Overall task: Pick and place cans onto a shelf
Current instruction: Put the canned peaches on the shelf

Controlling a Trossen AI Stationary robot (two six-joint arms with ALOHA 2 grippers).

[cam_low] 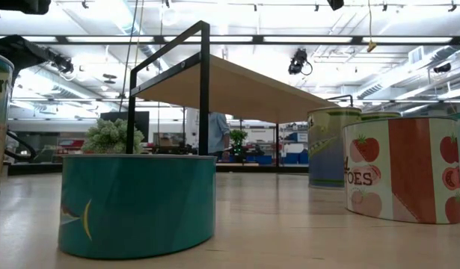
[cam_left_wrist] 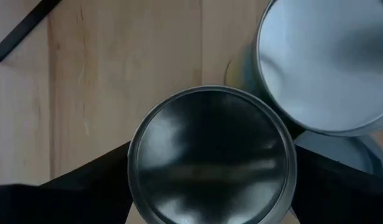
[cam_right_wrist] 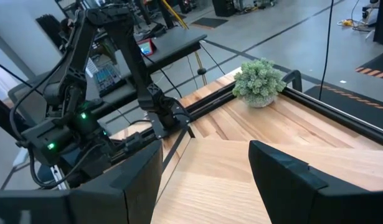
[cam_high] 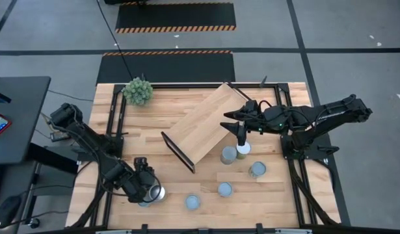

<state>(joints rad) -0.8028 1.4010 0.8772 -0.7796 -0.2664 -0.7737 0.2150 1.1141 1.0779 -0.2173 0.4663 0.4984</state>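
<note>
The shelf [cam_high: 203, 123] is a light-wood board on black end frames and stands slantwise on the tabletop; it also shows in the low view [cam_low: 237, 82]. Several cans stand loose near it [cam_high: 229, 155], [cam_high: 256, 169], [cam_high: 225, 189], [cam_high: 192, 202]. My left gripper [cam_high: 149, 190] is at the table's near left, shut on a silvery-topped can [cam_left_wrist: 213, 155]. A white-topped can [cam_left_wrist: 328, 62] stands right beside that can. My right gripper [cam_high: 240, 136] hangs open and empty above the shelf's right edge; its fingers [cam_right_wrist: 135, 180] stand wide apart over the board. My left gripper pinches the can between its two fingers, one on each opposite side of the can's wall just below the rim [cam_left_wrist: 134, 168]. The fingers [cam_left_wrist: 98, 186] come from above, pointing down. The can is upright, top up; whether it is clear of the table cannot be told.
A bushy green plant [cam_high: 138, 91] stands at the far left corner. Black rails [cam_high: 115, 117] frame the tabletop. In the low view a teal can [cam_low: 136, 202] and a tomato-label can [cam_low: 409, 175] stand near the camera. A dark side table [cam_high: 17, 117] stands to the left.
</note>
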